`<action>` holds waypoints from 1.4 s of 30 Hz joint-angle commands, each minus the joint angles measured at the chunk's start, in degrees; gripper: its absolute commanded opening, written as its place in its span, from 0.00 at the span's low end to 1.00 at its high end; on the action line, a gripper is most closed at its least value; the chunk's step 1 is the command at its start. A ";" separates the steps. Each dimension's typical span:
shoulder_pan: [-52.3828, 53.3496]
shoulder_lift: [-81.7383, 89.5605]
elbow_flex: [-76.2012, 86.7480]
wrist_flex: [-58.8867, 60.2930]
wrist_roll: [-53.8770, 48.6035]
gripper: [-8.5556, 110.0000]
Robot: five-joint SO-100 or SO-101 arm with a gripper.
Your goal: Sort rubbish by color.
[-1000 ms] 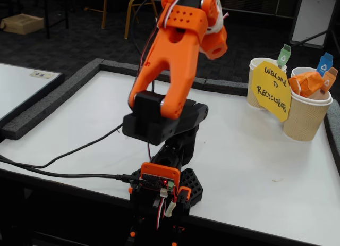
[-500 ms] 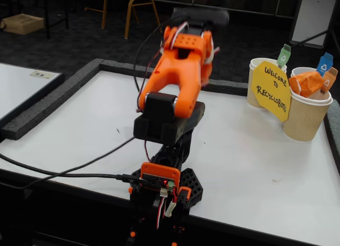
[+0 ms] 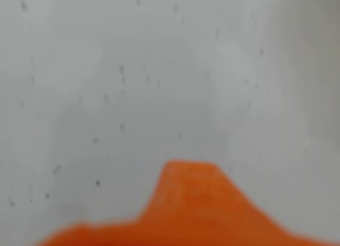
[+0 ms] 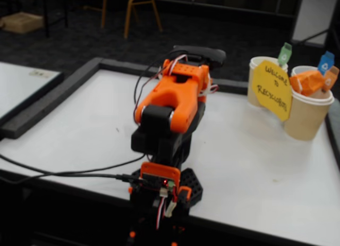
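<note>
One piece of rubbish shows in the fixed view, an orange crumpled paper wad (image 4: 307, 82) lying in the top of the beige cups at the far right. My orange arm (image 4: 172, 102) is folded low over its base, and the gripper is hidden behind it there. The wrist view is blurred. It shows only one orange finger (image 3: 192, 201) rising from the bottom edge, close over the bare white table (image 3: 159, 70). Nothing is seen in the gripper, and I cannot tell how the jaws stand.
Ribbed beige cups (image 4: 305, 116) with green (image 4: 285, 53), blue (image 4: 325, 61) and orange (image 4: 330, 77) tags stand at the far right behind a yellow sign (image 4: 272, 91). A grey foam border (image 4: 58, 94) rims the table. Black cables (image 4: 64, 174) trail left from the arm's base.
The arm has come down from a raised, extended pose and folded low over its base. The orange wad stays in the cup.
</note>
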 commanded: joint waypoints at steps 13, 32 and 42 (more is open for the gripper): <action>0.53 12.74 0.00 9.58 1.58 0.11; -0.62 12.74 -0.97 14.33 1.58 0.07; -0.88 12.74 -1.05 14.33 1.58 0.07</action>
